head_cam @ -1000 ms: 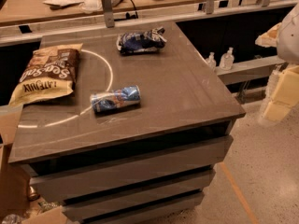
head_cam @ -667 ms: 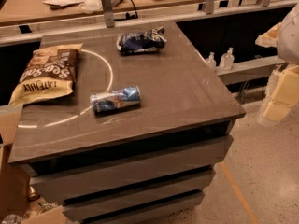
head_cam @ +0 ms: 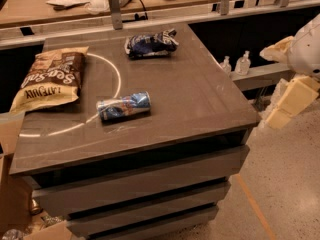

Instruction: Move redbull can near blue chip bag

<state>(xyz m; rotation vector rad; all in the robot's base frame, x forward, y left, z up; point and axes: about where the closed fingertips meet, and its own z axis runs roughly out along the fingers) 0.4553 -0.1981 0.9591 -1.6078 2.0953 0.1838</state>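
The redbull can (head_cam: 123,106) lies on its side on the grey table (head_cam: 200,99), left of the middle, on a white arc line. The blue chip bag (head_cam: 150,43) lies near the table's far edge, well behind the can and a little to its right. My gripper (head_cam: 289,100) shows as cream-coloured parts at the right edge of the view. It is off the table, to its right, and far from both the can and the bag. It holds nothing that I can see.
A brown-and-tan chip bag (head_cam: 48,81) lies at the table's left side. A wooden desk (head_cam: 60,6) with papers and clutter runs along behind the table. Two small bottles (head_cam: 235,63) stand on a ledge to the right. Cardboard (head_cam: 12,204) sits at the lower left.
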